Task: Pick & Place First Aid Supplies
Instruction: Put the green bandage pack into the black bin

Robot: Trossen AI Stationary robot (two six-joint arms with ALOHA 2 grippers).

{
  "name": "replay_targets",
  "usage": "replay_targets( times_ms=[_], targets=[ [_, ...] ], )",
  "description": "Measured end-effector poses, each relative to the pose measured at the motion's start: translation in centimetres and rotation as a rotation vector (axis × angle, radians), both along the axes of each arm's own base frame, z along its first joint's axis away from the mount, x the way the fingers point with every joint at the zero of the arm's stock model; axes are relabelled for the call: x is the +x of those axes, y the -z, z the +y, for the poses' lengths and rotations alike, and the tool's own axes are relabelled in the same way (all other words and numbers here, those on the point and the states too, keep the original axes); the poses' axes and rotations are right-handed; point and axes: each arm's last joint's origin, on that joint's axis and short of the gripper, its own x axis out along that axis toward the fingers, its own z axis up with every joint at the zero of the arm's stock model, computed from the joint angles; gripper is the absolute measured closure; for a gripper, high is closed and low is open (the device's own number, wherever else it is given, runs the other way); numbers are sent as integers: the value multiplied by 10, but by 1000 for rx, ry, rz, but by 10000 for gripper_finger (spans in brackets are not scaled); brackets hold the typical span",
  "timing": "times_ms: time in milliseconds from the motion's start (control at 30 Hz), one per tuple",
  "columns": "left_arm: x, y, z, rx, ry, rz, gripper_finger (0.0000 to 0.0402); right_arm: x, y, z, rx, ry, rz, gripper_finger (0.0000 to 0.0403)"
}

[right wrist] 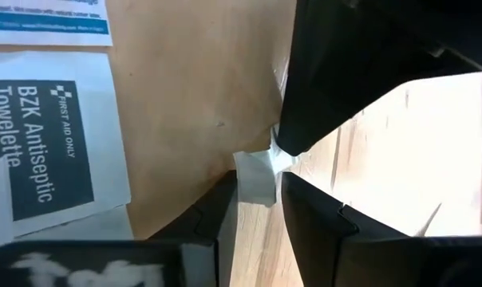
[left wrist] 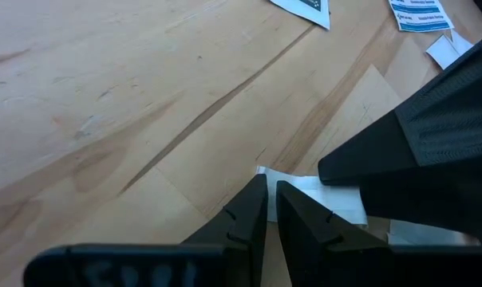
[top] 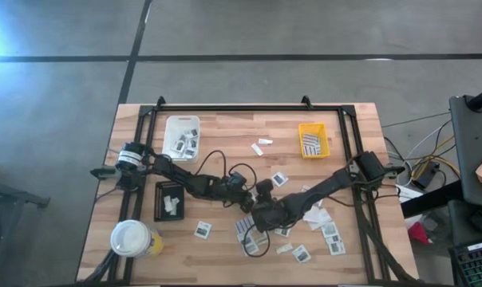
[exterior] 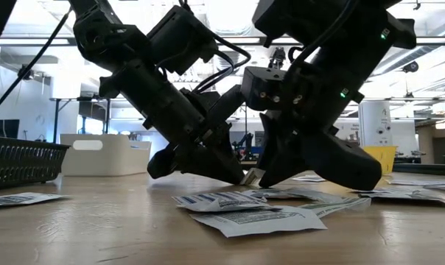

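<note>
Centrally, the light wooden slatted table [top: 225,135] is seen from above, with both dark arms reaching toward its middle near the front. At the table's far side a white rectangular plastic tray [top: 182,136] and a small yellow tray [top: 313,139] are set; a black mesh tray [top: 169,200] and a large white-lidded yellow cup [top: 132,237] are placed at the left front. Flat white first aid packets with dark printed patches [top: 325,231] are scattered over the right front. The left gripper [left wrist: 270,209] and right gripper [right wrist: 257,199] are brought tip to tip low over the table, the left pinched on a small white packet [right wrist: 255,171] and the right still part open at it, just above the wood.
</note>
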Motion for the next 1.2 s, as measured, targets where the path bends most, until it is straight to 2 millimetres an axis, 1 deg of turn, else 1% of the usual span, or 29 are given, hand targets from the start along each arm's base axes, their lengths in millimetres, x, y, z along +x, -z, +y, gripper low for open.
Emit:
replay_targets(
  times_ms=[200, 367, 633, 733, 1000, 1200],
  targets=[
    [0, 0, 0, -5, 3, 1, 349, 2, 4, -3, -13, 56, -30, 302],
    [0, 0, 0, -5, 3, 1, 349, 3, 10, -2, -14, 51, -30, 305],
    [0, 0, 2, -8, 1, 2, 349, 4, 10, 1, -7, 47, -46, 302],
    [0, 0, 2, -8, 1, 2, 349, 4, 10, 2, -4, 58, -55, 310],
    [0, 0, 3, 18, 24, 4, 349, 3, -1, 5, 27, 45, -69, 345],
    [1, -2, 4, 47, 44, 3, 349, 3, -2, 6, 65, 38, -61, 365]
  ],
)
